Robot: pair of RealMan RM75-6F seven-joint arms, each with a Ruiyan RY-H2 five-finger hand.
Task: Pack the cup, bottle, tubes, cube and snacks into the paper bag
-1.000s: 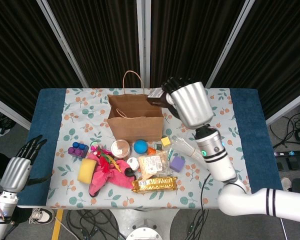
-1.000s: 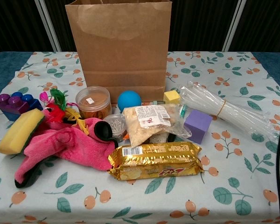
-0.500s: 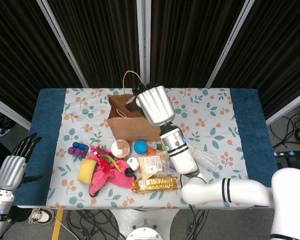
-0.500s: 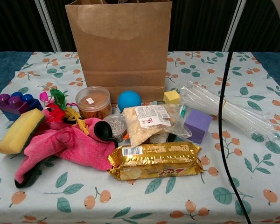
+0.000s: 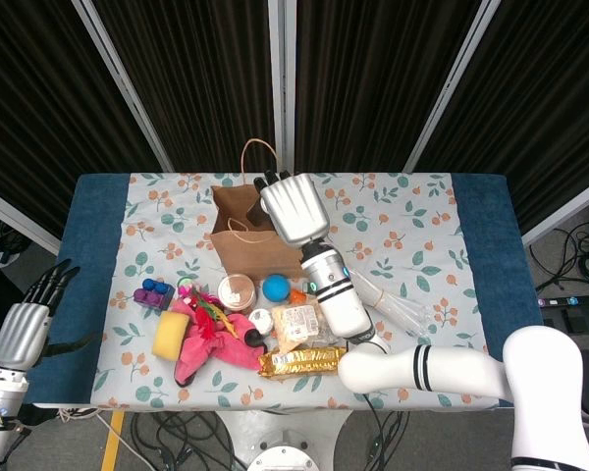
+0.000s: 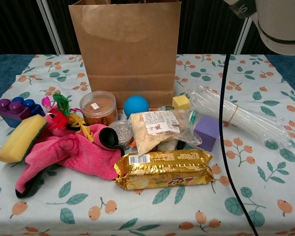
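Even, bright overhead lighting in both views; shadows soft and short. Glare on the shiny gold foil snack packet point(image 6: 162, 169) and clear plastic tubes point(image 6: 241, 120). Focus sharp; dark curtain backdrop underexposed.

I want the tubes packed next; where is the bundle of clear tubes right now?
In the chest view the clear tubes lie on the table's right side, right of the yellow cube and behind the purple cube.
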